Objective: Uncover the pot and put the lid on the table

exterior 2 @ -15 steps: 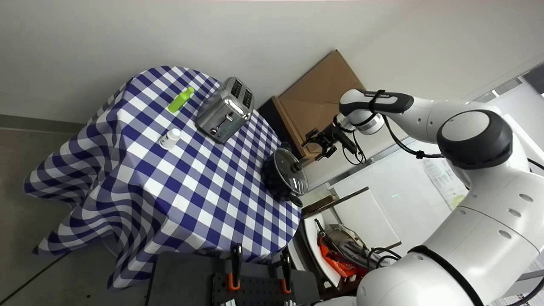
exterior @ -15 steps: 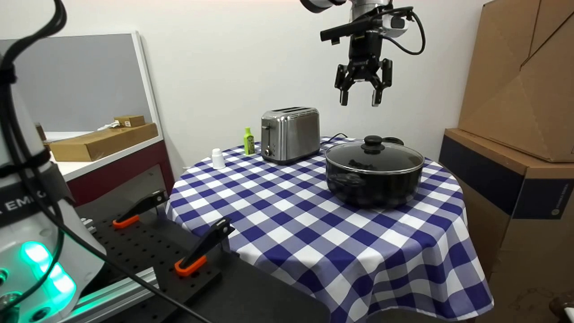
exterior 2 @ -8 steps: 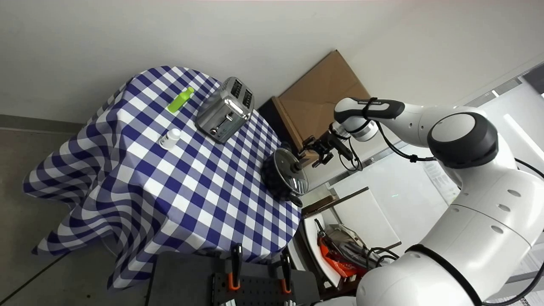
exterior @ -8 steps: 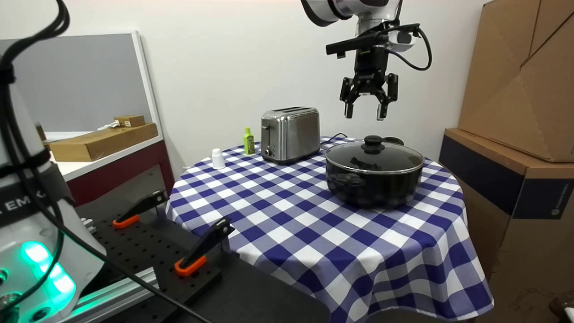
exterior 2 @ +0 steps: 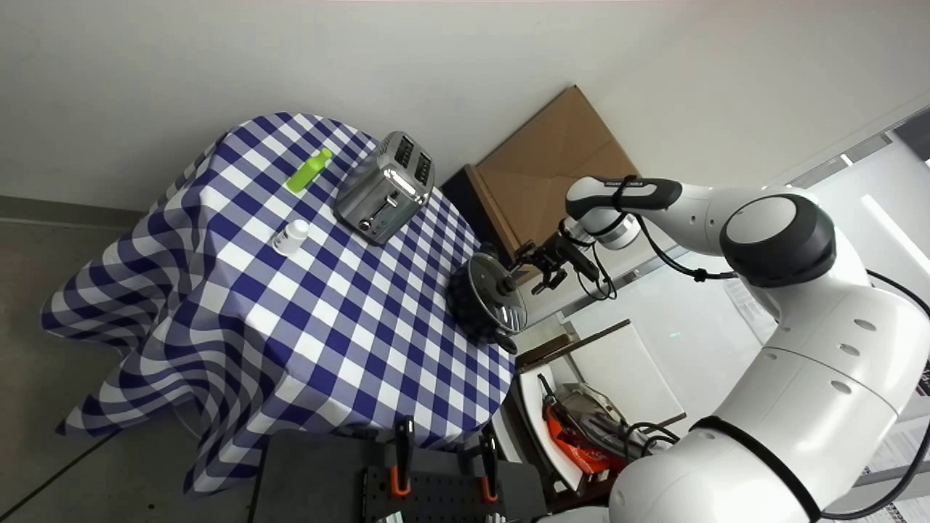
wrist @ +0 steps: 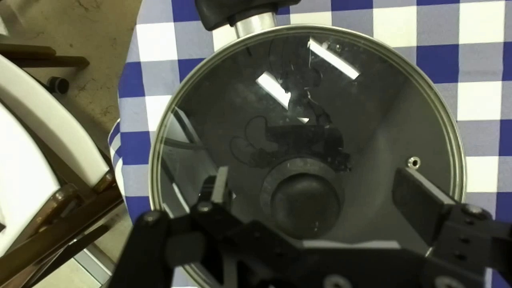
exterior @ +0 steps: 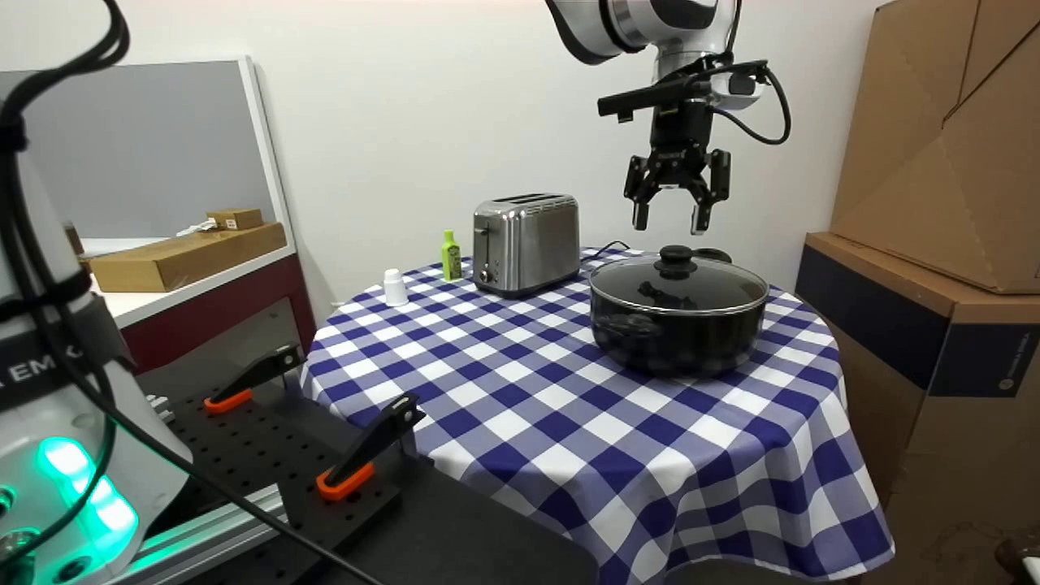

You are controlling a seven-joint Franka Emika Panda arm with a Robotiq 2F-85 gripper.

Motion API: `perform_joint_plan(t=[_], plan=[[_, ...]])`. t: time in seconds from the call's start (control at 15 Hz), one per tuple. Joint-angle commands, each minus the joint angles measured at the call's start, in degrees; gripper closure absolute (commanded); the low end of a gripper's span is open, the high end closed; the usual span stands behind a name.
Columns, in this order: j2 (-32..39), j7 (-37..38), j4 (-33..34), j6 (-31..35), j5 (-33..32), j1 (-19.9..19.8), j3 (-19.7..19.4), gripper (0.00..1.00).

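In the wrist view, cannot see all the glass lid point(wrist: 296, 120) behind the gripper point(wrist: 314, 178). Cannot read lettering point(exterior: 1020, 354) on the lower cardboard box point(exterior: 918, 439).

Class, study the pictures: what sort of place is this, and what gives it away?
Most likely a robotics lab with a mock kitchen setup. The clues: a large robot arm, orange-and-black clamps on a perforated board, and a toaster sharing the checked-cloth table with a pot.
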Motion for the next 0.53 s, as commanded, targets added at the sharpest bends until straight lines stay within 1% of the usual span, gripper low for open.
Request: perform_joint_plan(t=[0.0, 0.47], plan=[[2.52, 1.99, 2.11, 1.08, 0.06, 0.19, -0.66, 0.00], [5.01, 4.67, 4.14, 2.96, 0.10, 0.22, -1.38, 0.00]])
